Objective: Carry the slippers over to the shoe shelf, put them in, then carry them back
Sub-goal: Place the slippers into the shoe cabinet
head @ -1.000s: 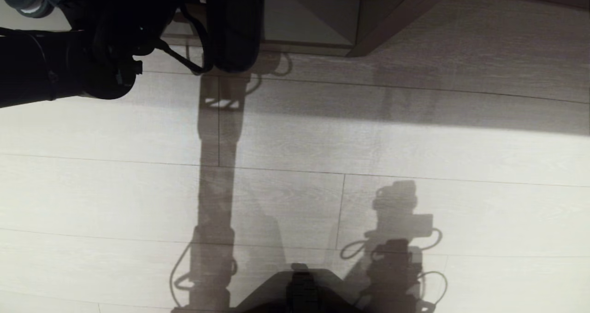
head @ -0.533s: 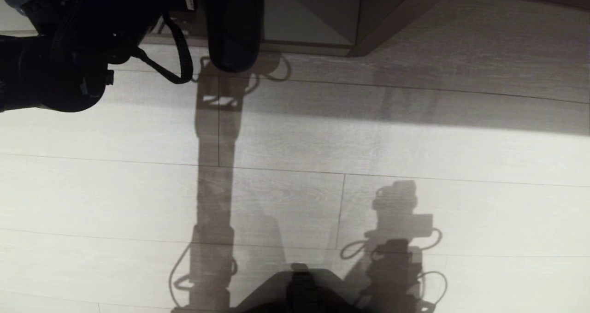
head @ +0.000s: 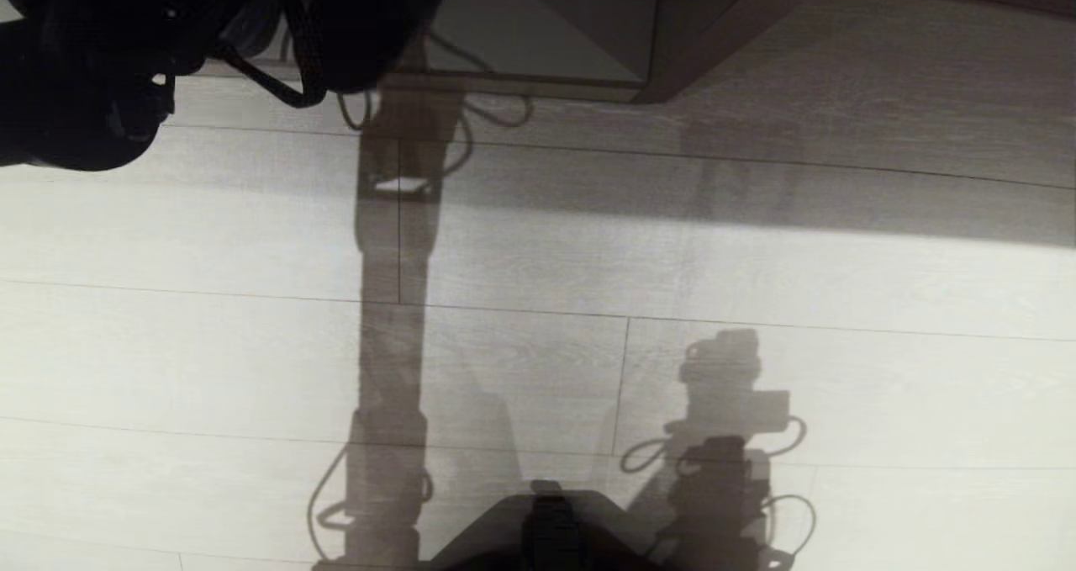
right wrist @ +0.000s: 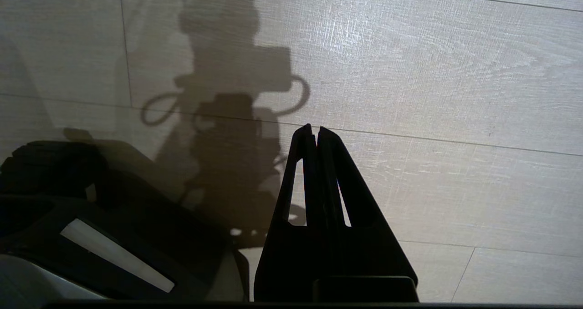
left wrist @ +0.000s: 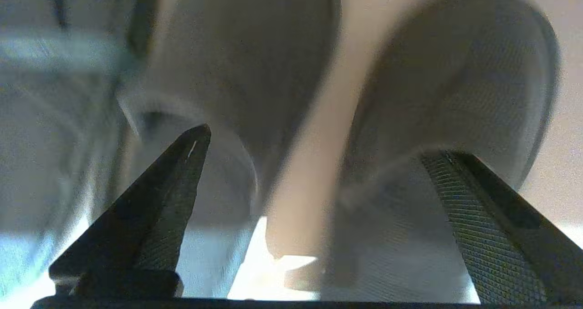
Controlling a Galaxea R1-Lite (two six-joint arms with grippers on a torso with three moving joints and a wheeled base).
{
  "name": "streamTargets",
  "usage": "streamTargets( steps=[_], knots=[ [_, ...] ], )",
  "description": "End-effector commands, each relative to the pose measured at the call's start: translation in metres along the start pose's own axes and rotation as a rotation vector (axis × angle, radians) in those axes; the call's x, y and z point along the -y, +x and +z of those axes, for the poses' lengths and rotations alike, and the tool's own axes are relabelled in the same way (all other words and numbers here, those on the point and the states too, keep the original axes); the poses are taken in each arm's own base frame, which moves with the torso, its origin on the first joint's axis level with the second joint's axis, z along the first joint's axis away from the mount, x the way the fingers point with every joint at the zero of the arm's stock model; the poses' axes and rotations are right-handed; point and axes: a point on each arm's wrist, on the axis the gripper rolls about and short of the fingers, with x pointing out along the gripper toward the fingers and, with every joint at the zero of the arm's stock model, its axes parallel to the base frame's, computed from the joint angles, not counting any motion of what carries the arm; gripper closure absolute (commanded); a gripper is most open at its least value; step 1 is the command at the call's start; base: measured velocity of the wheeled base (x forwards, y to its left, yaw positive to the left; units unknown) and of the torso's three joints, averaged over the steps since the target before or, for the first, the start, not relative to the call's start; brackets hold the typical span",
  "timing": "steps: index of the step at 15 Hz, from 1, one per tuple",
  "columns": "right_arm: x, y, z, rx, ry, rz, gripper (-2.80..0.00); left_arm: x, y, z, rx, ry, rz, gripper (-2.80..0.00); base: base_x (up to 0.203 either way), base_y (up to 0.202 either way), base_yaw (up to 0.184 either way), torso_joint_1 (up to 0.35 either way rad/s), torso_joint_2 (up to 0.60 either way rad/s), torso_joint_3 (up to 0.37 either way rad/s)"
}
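Both grey-blue slippers (left wrist: 255,63) (left wrist: 464,72) fill the left wrist view side by side, toes pointing away, with a beige surface showing between them. My left gripper (left wrist: 319,140) is open wide. One of its fingers (left wrist: 182,177) lies before one slipper's opening and the other crosses the second slipper. No squeeze on either slipper shows. In the head view my left arm (head: 84,92) is a dark mass at the top left, in front of the shoe shelf (head: 546,86). My right gripper (right wrist: 314,128) hangs shut and empty over the floor.
The shelf's slanted side panel (head: 723,33) stands at the top middle of the head view. Pale plank floor (head: 756,260) spreads below it, crossed by the arms' shadows. My base (right wrist: 91,236) sits close beside the right gripper.
The left arm has swung up and toward the top left of the head view. The dark slipper shape beside it has shifted the same way. The right arm has not moved.
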Motion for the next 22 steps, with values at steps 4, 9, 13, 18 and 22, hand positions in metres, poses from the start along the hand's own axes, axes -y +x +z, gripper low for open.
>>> streamTargets(
  steps=[4, 9, 13, 18, 22],
  knots=[
    [0.0, 0.0, 0.0, 0.003, 0.0, 0.0, 0.0, -0.009, 0.0, 0.039, 0.068, -0.025, 0.013, -2.8, 0.0, 0.0, 0.0, 0.0, 0.0, 0.0],
    [0.0, 0.0, 0.0, 0.003, 0.0, 0.0, 0.0, -0.015, -0.018, 0.053, 0.052, -0.062, -0.005, -2.8, 0.0, 0.0, 0.0, 0.0, 0.0, 0.0],
    [0.0, 0.0, 0.0, 0.003, 0.0, 0.0, 0.0, -0.002, -0.03, 0.04, -0.009, -0.092, -0.047, -2.8, 0.0, 0.0, 0.0, 0.0, 0.0, 0.0],
    [0.0, 0.0, 0.0, 0.003, 0.0, 0.0, 0.0, -0.015, -0.059, 0.055, -0.043, -0.095, -0.065, -2.8, 0.0, 0.0, 0.0, 0.0, 0.0, 0.0],
    [0.0, 0.0, 0.0, 0.003, 0.0, 0.0, 0.0, -0.039, -0.119, 0.073, -0.159, -0.115, -0.155, -2.8, 0.0, 0.0, 0.0, 0.0, 0.0, 0.0]
  ],
)
